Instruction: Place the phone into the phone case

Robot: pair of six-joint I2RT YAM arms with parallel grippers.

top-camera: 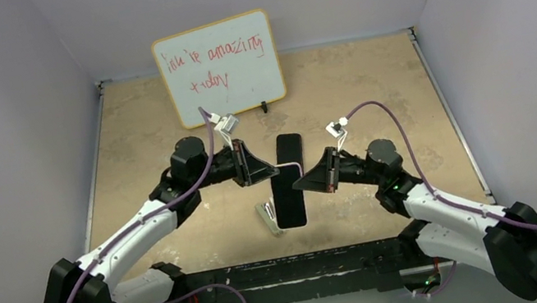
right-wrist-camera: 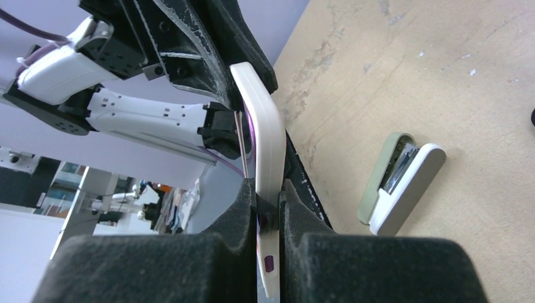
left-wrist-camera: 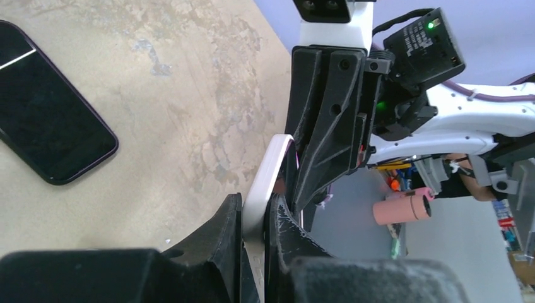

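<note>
— How many things are out, counted?

— Two phones (left-wrist-camera: pixel 50 123), one of them in a phone case (right-wrist-camera: pixel 264 132), one stapler (right-wrist-camera: pixel 404 183) and one whiteboard (top-camera: pixel 221 68), on a tan table (top-camera: pixel 370 83). Two arms are in view, each with one gripper.

— Where is the case?

— Off the table, over its middle, broad face up and slightly curved. It hangs between the two grippers, above the loose phone.

— And the grippers themselves?

— The left gripper (left-wrist-camera: pixel 254 218) has its fingers pinched on one end of the case, the whitish rim squeezed between the black pads. The right gripper (right-wrist-camera: pixel 268 199) pinches the opposite end the same way. The two sets of fingers face each other closely, with the case spanning the gap.

— The loose phone?

— It lies flat on the table near the middle, dark screen up, with its long side running from the far edge toward the near edge. Neither gripper touches it.

— The stapler?

— It is grey and white and lies on its side just beside the loose phone's near end, toward the left edge.

— The whiteboard?

— It is propped up at the far edge, a little left of middle, with red handwriting on it.
</note>
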